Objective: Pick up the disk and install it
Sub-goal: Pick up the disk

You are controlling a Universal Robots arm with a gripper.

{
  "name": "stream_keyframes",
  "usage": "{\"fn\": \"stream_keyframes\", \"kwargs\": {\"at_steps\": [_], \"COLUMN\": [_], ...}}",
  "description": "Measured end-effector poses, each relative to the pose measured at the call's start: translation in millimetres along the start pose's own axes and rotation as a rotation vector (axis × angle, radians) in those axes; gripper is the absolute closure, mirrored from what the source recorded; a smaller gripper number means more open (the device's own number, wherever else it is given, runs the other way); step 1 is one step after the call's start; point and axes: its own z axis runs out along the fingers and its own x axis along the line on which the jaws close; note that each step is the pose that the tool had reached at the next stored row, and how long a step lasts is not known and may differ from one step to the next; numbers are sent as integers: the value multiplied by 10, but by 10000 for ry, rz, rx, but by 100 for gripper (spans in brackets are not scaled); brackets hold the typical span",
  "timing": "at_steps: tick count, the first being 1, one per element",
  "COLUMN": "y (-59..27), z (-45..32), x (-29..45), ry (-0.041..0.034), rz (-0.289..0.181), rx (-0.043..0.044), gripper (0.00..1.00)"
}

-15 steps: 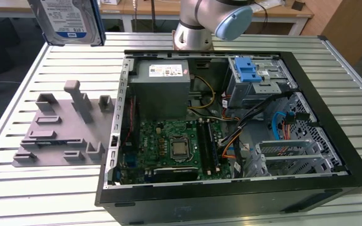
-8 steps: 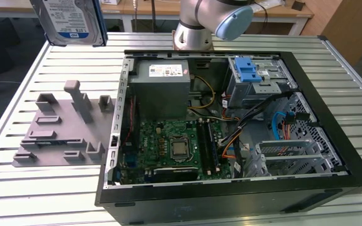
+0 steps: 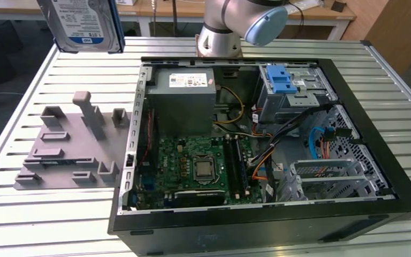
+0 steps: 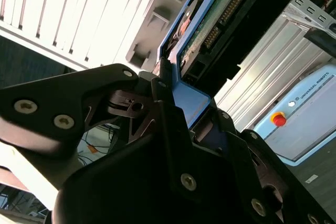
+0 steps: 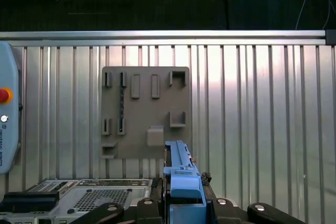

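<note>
The tool (image 4: 190,103) clamps the hard drive (image 3: 81,24) by its blue rails (image 5: 184,182) (high in the exterior view's upper left), so a steady, level carry seems wise.

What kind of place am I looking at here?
Likely a robotics lab or test bench: an open computer case sits on a slatted metal table, a grey fixture plate lies beside it, and the gripper holds the disk.
</note>
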Motion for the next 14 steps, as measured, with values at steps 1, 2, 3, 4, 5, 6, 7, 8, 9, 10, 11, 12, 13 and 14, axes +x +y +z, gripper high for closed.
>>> {"fn": "stream_keyframes", "kwargs": {"at_steps": [1, 2, 3, 4, 5, 6, 7, 8, 9, 10, 11, 12, 13, 14], "y": [-7, -14, -21, -28, -35, -41, -49, -56, -64, -72, -80, -88, -94, -101], "z": [0, -1, -1, -1, -2, -2, -2, -2, -2, -2, -3, -3, -3, -4], "x": [1, 3, 4, 7, 9, 10, 12, 15, 17, 19, 21, 23, 25, 26], "ry": [0, 0, 0, 0, 0, 1, 0, 0, 0, 0, 0, 0, 0, 1], "rz": [0, 0, 1, 0, 0, 0, 1, 1, 1, 0, 0, 1, 0, 1], "rx": [0, -1, 0, 0, -1, -2, -1, 0, -1, -1, -1, -1, -1, -1], "gripper": [64, 64, 64, 64, 64, 64, 64, 64, 64, 64, 64, 64, 64, 64]}}
